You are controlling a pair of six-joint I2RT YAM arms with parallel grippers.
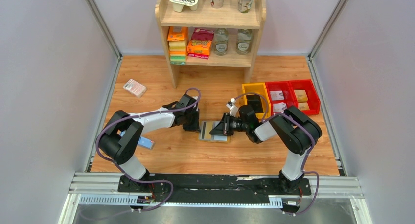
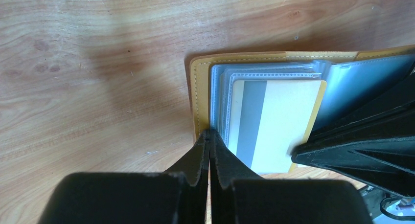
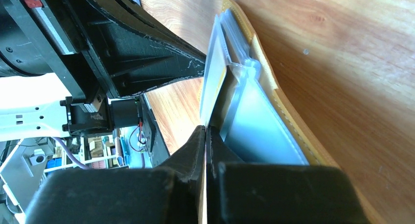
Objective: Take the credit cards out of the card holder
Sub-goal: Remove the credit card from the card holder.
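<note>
Card holder (image 1: pixel 206 136) lies open on the tabletop (image 1: pixel 166 153), centre of the top view, between both claws. Right claw (image 3: pixel 204 130) is pressed together on the edge of a card (image 2: pixel 284 121), and it looks pinched. In the right wrist view the card's long axis runs in line with that claw, so I'd pull straight back toward the frame bottom. Left claw (image 2: pixel 209 135) is pressed together, tips on the holder's left edge in its own view; can't tell if a sleeve is caught. The card sits among clear sleeves (image 2: pixel 219 94), seemingly partly in. Red bins (image 1: pixel 292 94), upper right, hold small packets. Yellow bin (image 1: pixel 254 85): contents hidden.
</note>
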